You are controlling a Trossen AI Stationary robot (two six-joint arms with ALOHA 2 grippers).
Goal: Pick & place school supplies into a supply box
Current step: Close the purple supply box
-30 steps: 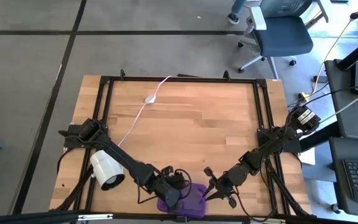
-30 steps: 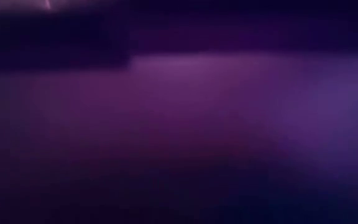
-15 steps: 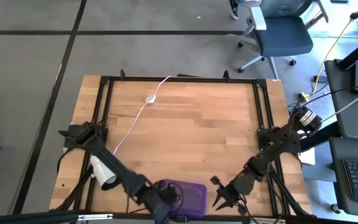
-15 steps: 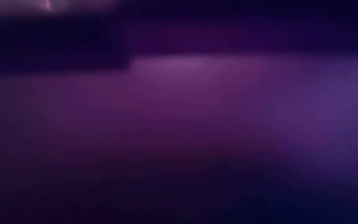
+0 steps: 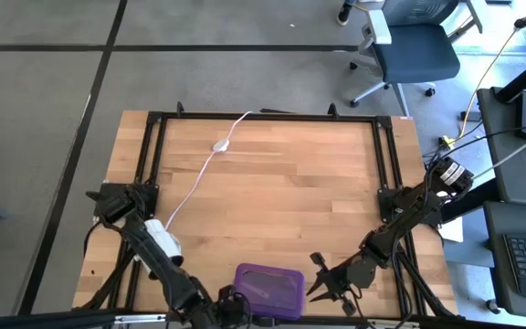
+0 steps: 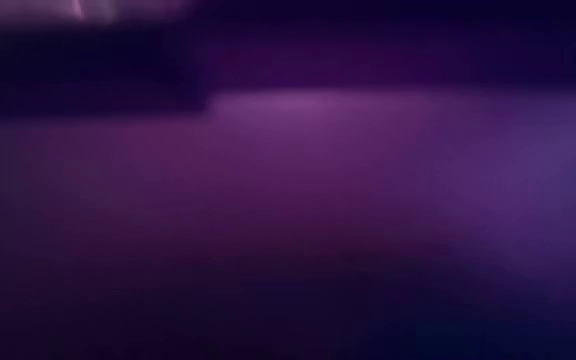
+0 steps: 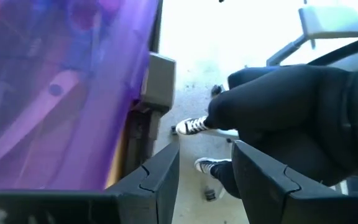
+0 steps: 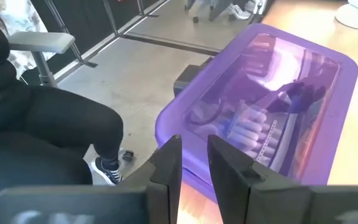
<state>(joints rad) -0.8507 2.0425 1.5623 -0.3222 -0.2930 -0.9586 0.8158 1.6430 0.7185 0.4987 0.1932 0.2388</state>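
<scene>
Both pincers beside closed supply box (image 5: 268,291) at table (image 5: 281,183) edge

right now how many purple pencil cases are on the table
1. The purple pencil case lies shut at the table's near edge, between the left gripper and the right gripper. Nothing suggests another is hidden.

a translucent purple supply box (image 5: 268,291) on a light wood-plank table (image 5: 290,183) with a black frame. a white cable (image 5: 206,164) crosses it. through the lid, what may be blue-handled scissors (image 8: 297,94). dark grey floor.
</scene>
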